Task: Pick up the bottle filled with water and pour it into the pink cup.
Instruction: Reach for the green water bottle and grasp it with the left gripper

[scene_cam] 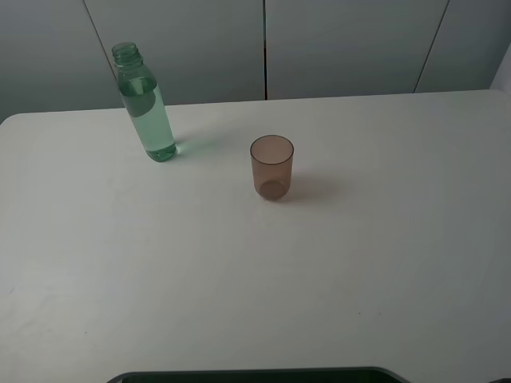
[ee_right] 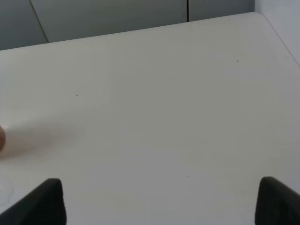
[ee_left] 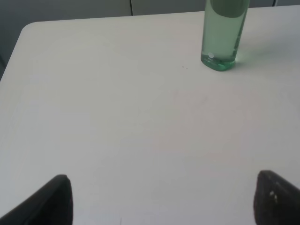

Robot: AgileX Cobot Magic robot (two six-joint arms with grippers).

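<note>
The bottle (scene_cam: 146,108) stands upright at the back left of the white table (scene_cam: 239,287), uncapped and mostly full of green-tinted water. The pink cup (scene_cam: 272,167) stands upright near the middle, to the right of the bottle and apart from it; it looks empty. Neither gripper shows in the exterior high view. In the left wrist view my left gripper (ee_left: 164,201) is open and empty, with the bottle's lower part (ee_left: 221,35) well beyond it. In the right wrist view my right gripper (ee_right: 161,201) is open and empty over bare table, with a sliver of the pink cup (ee_right: 1,138) at the frame's edge.
A dark flat object (scene_cam: 255,375) lies along the table's front edge. Grey wall panels (scene_cam: 343,40) stand behind the table's back edge. The table's rounded back left corner (ee_left: 28,28) shows in the left wrist view.
</note>
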